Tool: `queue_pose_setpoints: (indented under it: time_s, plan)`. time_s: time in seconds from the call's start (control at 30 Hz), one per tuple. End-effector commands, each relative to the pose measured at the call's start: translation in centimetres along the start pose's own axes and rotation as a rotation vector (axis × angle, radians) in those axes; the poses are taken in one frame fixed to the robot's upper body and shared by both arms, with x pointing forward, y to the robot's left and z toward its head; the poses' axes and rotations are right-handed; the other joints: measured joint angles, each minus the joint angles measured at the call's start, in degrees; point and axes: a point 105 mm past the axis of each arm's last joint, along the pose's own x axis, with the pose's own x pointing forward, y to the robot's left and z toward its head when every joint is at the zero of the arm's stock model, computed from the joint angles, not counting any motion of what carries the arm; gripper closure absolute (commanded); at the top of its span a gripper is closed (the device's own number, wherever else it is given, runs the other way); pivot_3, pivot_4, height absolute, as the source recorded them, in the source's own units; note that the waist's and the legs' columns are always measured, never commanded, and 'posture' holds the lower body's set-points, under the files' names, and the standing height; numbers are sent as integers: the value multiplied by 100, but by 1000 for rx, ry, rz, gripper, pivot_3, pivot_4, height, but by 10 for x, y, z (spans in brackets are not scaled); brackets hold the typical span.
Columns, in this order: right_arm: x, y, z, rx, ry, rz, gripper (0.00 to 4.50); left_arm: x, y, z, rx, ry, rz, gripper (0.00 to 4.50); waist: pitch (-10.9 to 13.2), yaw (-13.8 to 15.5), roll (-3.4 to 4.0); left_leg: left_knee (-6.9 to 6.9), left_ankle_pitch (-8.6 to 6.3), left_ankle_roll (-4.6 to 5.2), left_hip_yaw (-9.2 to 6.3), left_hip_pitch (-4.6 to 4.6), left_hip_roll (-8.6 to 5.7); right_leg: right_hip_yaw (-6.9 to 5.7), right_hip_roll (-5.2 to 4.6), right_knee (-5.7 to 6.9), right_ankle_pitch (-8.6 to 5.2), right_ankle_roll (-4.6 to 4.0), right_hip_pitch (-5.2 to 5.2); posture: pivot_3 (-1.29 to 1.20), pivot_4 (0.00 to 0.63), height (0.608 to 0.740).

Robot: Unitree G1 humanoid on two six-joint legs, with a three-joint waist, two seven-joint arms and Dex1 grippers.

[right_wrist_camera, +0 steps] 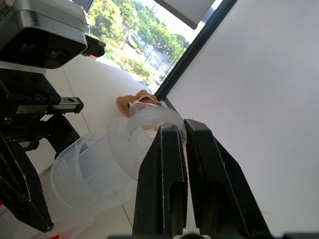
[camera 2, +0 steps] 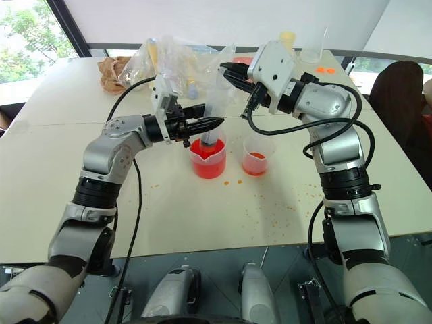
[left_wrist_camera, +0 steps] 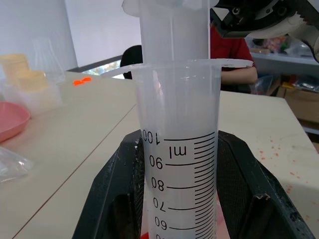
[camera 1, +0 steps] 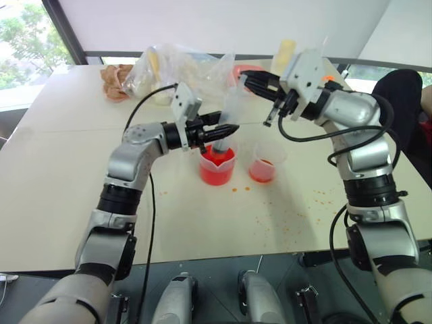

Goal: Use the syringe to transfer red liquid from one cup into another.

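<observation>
The left tool (camera 2: 214, 122) is clamping the barrel of the syringe (camera 2: 214, 108), its two black fingers (left_wrist_camera: 112, 199) pressed against either side of the clear graduated tube. The syringe is standing upright with its lower end dipping into the spouted beaker (camera 2: 208, 158), which is sitting on the bench (camera 2: 202, 209) and holding red liquid (camera 2: 208, 165). The right tool (camera 2: 226, 69) is reaching in from the right at the top of the syringe, its fingers (right_wrist_camera: 164, 184) drawn nearly together and pinching the rim of the plunger's round top, which is sticking out above the barrel's flange. Just to the right of the beaker, the small clear cup (camera 2: 256, 156) is standing apart from it with an orange-red layer at its bottom. Small orange specks (camera 2: 270, 202) are lying scattered over the bench in front of and to the right of both vessels. Clear plastic bags (camera 2: 169, 57) and a pink bowl (left_wrist_camera: 10, 119) are resting farther back.
</observation>
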Motion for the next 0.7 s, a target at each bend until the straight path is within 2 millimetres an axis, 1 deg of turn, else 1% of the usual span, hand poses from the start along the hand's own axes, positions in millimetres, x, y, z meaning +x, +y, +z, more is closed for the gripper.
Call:
queue_pose_setpoints:
  time_s: [0.03, 0.07, 0.1, 0.17, 0.23, 0.27, 0.3, 0.33, 0.47, 0.5, 0.6, 0.63, 0.7]
  plan:
    - [-15, -44, 32, -80, -74, -179, 4479, 3, -9, -13, -4, 51, -50, 3053, 0, 1, 0, 0, 0, 0, 0, 0, 0, 0, 0, 0, 0, 0, 0, 0, 150, 740]
    - [-16, -43, 32, -70, -75, -176, 4479, 3, -7, -11, -2, 45, -45, 3053, 0, 1, 0, 0, 0, 0, 0, 0, 0, 0, 0, 0, 0, 0, 0, 0, 150, 740]
    - [-16, -43, 32, -63, -76, -174, 3844, 3, -5, -10, -1, 40, -42, 3053, 0, 3, 0, 0, 0, 0, 0, 0, 0, 0, 0, 0, 0, 0, 0, 0, 150, 740]
    - [-16, -38, 28, -49, -66, -145, 3096, 1, 5, -3, -3, 17, -12, 3053, 0, 12, 0, 0, 0, 0, 0, 0, 0, 0, 0, 0, 0, 0, 0, 0, 150, 740]
    - [-19, -35, 25, -63, -40, -133, 2088, -1, 12, 7, -12, -21, 10, 3053, 0, 10, 0, 0, 0, 0, 0, -1, -1, 0, 0, -1, 0, 0, 0, 0, 150, 740]
    - [-22, -32, 23, -63, -26, -124, 1535, -2, 15, 12, -18, -41, 20, 3053, 0, 8, 0, 0, 0, 0, 1, -1, -1, 0, 0, -1, 0, 0, 0, 0, 150, 740]
    - [-27, -29, 22, -61, -18, -115, 1079, -3, 17, 16, -22, -58, 30, 3053, 0, 5, 0, -1, 0, 0, 0, -1, 0, -1, 0, -2, 0, 0, 0, 0, 150, 740]
    - [-29, -27, 22, -58, -15, -108, 1079, -4, 19, 19, -24, -67, 35, 3053, 0, 9, 0, -2, 0, 0, 0, -1, 0, -1, 0, -1, 0, 0, 0, 0, 150, 740]
    - [-60, -20, 13, 56, 57, -117, 1079, -10, 28, 31, -44, -121, 78, 3053, 0, 29, 0, -4, -1, 1, -5, -2, 1, -4, 0, -2, 0, 0, 0, 0, 150, 740]
    - [-64, -19, 13, 75, 65, -119, 1079, -12, 29, 33, -53, -134, 87, 3053, 0, 26, 0, -3, -1, 1, -7, -3, 0, -4, -2, -1, 0, 0, 0, 0, 150, 740]
    - [-88, -30, 23, 238, -1, -216, 1079, -15, 34, 43, -49, -163, 97, 3053, 0, 19, 0, -2, -1, 1, -5, -3, 0, -3, -3, -1, 0, 0, 1, 0, 150, 740]
    - [-95, -35, 25, 271, -17, -258, 1079, -15, 35, 47, -40, -173, 95, 3053, 0, 19, 0, -1, -1, 1, -6, -2, 1, -2, -3, -1, 0, 0, 1, 0, 150, 740]
    - [-103, -40, 24, 282, -1, -314, 1079, -13, 34, 58, -28, -199, 80, 3053, 0, 15, 0, -2, -1, 2, -8, -2, 4, -3, -1, 0, 0, 0, 1, 0, 150, 740]
